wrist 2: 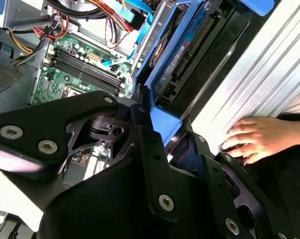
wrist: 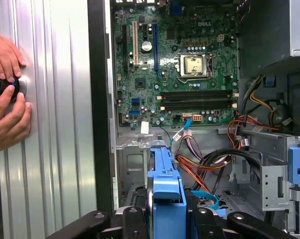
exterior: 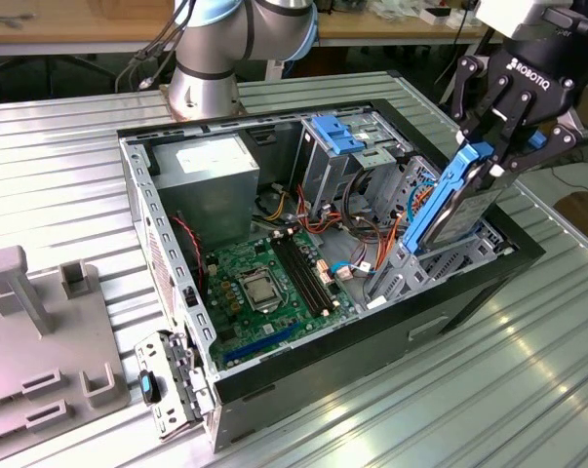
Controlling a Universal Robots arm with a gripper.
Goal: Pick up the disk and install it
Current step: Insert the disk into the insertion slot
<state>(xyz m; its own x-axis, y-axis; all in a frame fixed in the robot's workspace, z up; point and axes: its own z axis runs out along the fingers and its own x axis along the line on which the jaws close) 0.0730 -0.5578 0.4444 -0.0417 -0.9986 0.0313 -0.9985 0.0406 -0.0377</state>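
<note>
A grey fixture plate (exterior: 40, 341) is lying closest to the lens in the exterior view, by the tabletop (exterior: 547, 370) edge on the exterior view's left. The open computer case (exterior: 147, 224) is sitting beyond it, mid-tabletop. Over the case's end toward the exterior view's right, the hand (exterior: 496, 146) is clamping the upper end of the disk (exterior: 459, 205). The disk is hanging just below the hand, its long axis running steeply down. Its lower end is reaching into the grey drive cage (exterior: 406, 268) at that corner of the case. A lighter blue latch bracket (exterior: 337, 132) is sitting well apart, deeper in the case.

In the second wrist view, the hand's black linkages are looming nearest, closed on the disk's blue rail (wrist 2: 162, 89). The disk is stretching away from them along the case wall. The motherboard (wrist 2: 75, 69) is lying beside it, and a person's fingers (wrist 2: 242, 142) are resting on the tabletop outside the case.

In the first wrist view, the disk's blue end (wrist: 164, 186) is pointing straight away from the hand (wrist: 167, 221) toward the cage. Orange and red cables (wrist: 204, 167) are crowding close beside its path and could, I judge, be snagging it.
</note>
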